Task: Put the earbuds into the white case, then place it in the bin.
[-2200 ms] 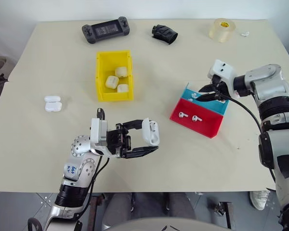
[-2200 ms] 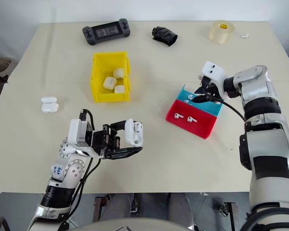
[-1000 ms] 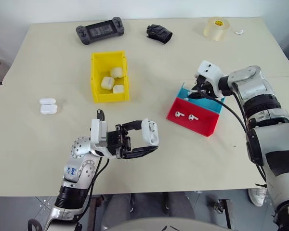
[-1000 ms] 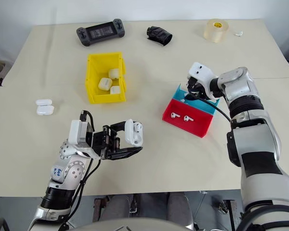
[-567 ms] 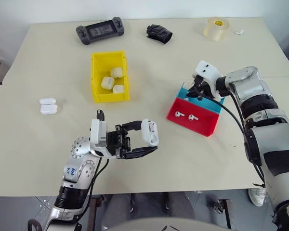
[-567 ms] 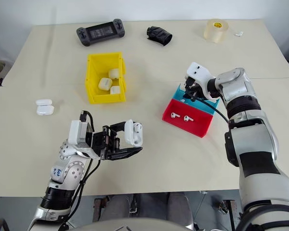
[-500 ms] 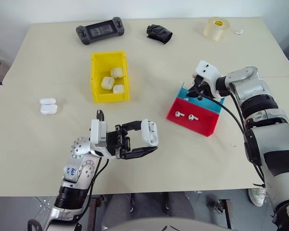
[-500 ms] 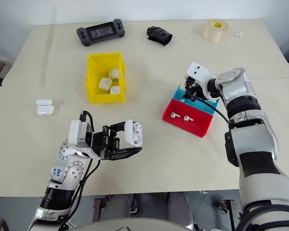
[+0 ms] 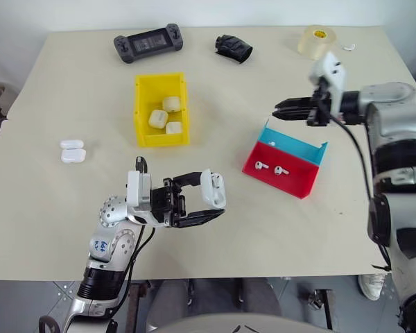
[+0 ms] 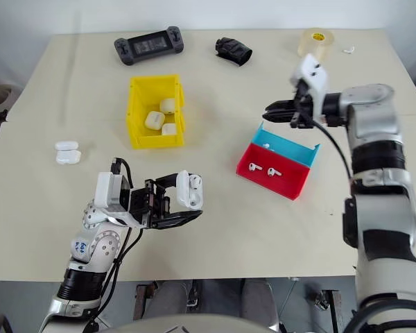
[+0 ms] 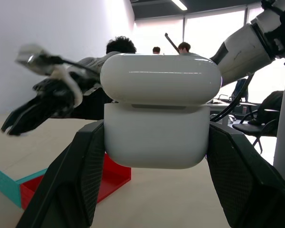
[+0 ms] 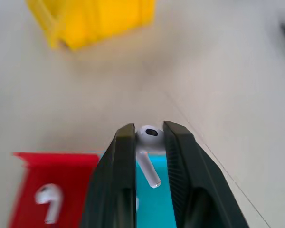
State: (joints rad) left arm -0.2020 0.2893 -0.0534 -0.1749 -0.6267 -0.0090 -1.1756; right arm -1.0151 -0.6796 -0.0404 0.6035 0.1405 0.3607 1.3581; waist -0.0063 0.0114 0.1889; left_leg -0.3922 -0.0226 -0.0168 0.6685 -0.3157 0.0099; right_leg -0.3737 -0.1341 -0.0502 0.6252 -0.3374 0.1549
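Your right gripper is clamped on one earbud, pinched by its head with the stem hanging between the fingers; only the right wrist view makes this out. In the head views that gripper hangs in the air above the table, just beyond the blue tray. Your left gripper is closed on a case, held upright off the table near the front edge. The left wrist view has its lid up, with people seated in the background.

Count of cases: five. One in your left grip, three in the bin, one lying open on the bare table at far left.

Count of earbuds: four visible. One in your right grip, two lying side by side in the red tray, one at the blue tray's left end.

The red and blue trays sit joined, right of centre. The bin stands well apart from them, left of centre.

Along the far edge you have a game controller, a black crumpled object, a tape roll and a small white item, too small to identify.
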